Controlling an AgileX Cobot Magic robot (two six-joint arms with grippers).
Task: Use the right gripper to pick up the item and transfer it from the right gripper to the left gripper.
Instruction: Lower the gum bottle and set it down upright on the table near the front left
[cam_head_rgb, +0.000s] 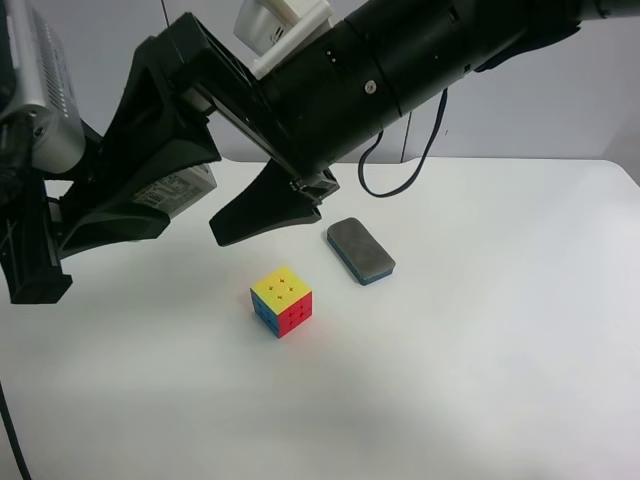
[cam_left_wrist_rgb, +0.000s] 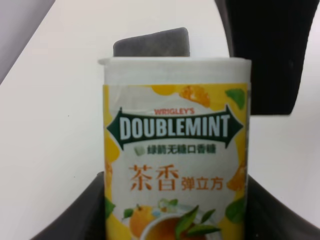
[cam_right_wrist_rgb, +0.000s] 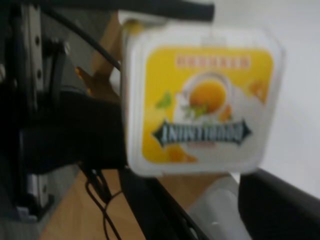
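the item (cam_left_wrist_rgb: 175, 150), a white-and-yellow doublemint pack, hangs above the surface (cam_head_rgb: 480, 350), clamped in the closed left end effector (cam_left_wrist_rgb: 175, 220). the right end effector (cam_head_rgb: 185, 200) gapes wide open around it. handover looks done; only the right arm's retreat seems left.

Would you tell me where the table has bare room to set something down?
The table is bare right of the eraser in the exterior high view, and along the bottom below the puzzle cube. It is crowded at upper left, where the left gripper holds the item inside the open right gripper.
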